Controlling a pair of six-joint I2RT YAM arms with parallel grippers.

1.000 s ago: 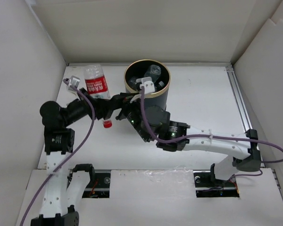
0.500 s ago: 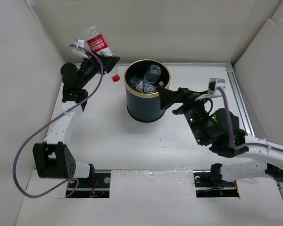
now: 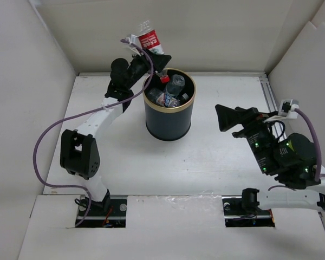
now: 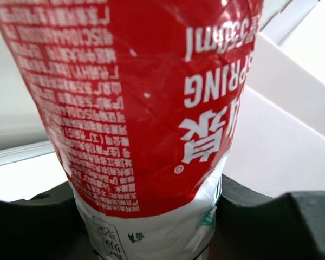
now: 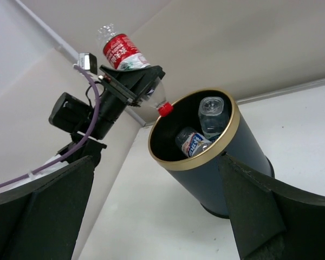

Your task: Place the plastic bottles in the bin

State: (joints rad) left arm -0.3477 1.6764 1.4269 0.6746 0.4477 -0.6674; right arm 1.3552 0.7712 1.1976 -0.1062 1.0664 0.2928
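My left gripper (image 3: 154,60) is starting to open around a clear bottle with a red label (image 3: 149,39). It holds the bottle tilted, red cap (image 3: 164,78) down, over the back-left rim of the black bin (image 3: 168,123). The label fills the left wrist view (image 4: 141,97), with dark fingers (image 4: 284,222) on both sides. The gold-rimmed bin holds a few clear bottles (image 3: 174,85), one with a blue-white label (image 5: 193,142). My right gripper (image 3: 222,118) is open and empty to the right of the bin. Its view shows the bin (image 5: 235,162) and the held bottle (image 5: 122,51).
White enclosure walls stand close on the left, back and right. A metal rail (image 3: 274,111) runs along the table's right side. A purple cable (image 3: 49,135) loops off the left arm. White table surface lies in front of the bin (image 3: 151,162).
My left arm has swung right with the red-labelled bottle, from the back-left corner to above the bin's rim. My right gripper has drawn back to the right, away from the bin.
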